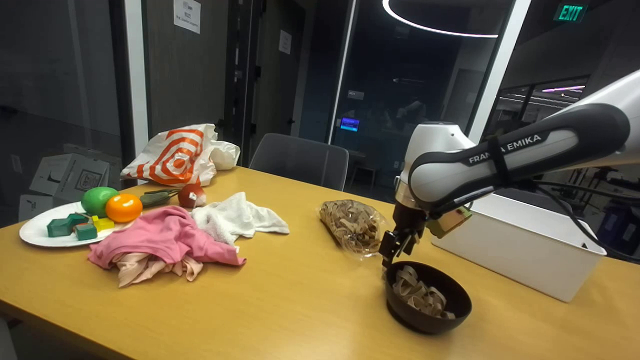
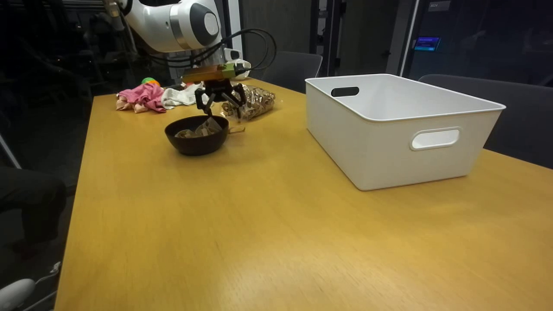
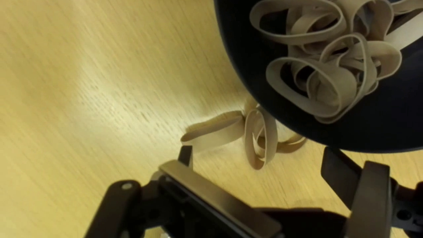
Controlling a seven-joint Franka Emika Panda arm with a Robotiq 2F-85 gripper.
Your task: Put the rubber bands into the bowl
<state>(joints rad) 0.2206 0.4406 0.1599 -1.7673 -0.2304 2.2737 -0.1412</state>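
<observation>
End effector (image 3: 258,158) is hanging spread; stray flat tan rubber bands (image 3: 237,129) are lying below, between jaws, clearance unclear.

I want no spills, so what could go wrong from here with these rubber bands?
The open fingers could knock the bowl: in the wrist view, one tip appears right by its rim. The loose rubber bands on the table are partly hidden by that rim, so some may be missed. They also lie as several loops, so one grasp might not catch all.
</observation>
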